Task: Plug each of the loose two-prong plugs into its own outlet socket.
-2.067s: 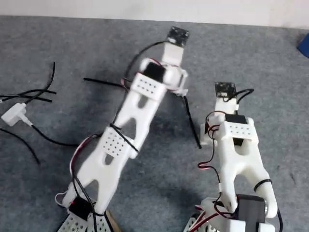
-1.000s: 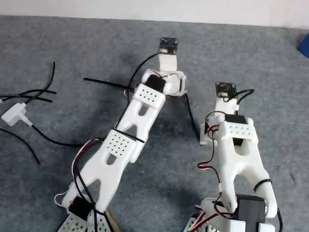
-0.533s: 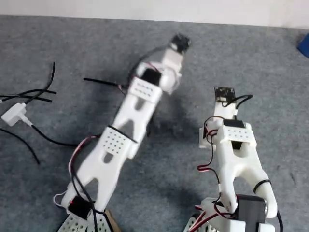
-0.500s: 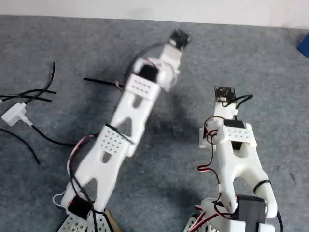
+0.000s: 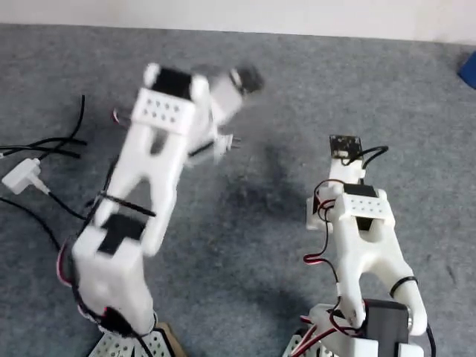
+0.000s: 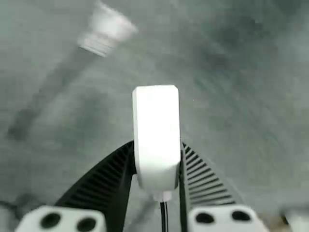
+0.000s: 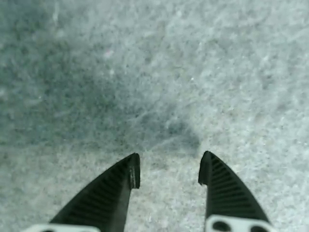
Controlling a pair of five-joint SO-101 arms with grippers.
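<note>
Grey carpet (image 5: 260, 223) meets a pale wall (image 5: 223, 13); left gripper (image 6: 157, 147) clamps a white outlet socket, right gripper (image 7: 169, 167) gapes empty.

- The table (image 5: 268, 245) has a grey, felt-like cover running from the near edge to a pale strip (image 5: 223, 13) along the far side.
- A white plug (image 5: 21, 176) lies flat near the left edge, and its black cable (image 5: 63, 208) trails toward the middle.
- Loose black wires (image 5: 48, 143) lie just beyond the plug.
- One more wire (image 5: 33, 217) curves on its near side.
- A blue thing (image 5: 468, 71) sits at the right edge, cut off.
- Two arm bases stand side by side at the near edge, the left base (image 5: 119, 346) and the right base (image 5: 372, 327).
- In the left wrist view, a blurred white ribbed piece (image 6: 106, 29) lies on the cover.
</note>
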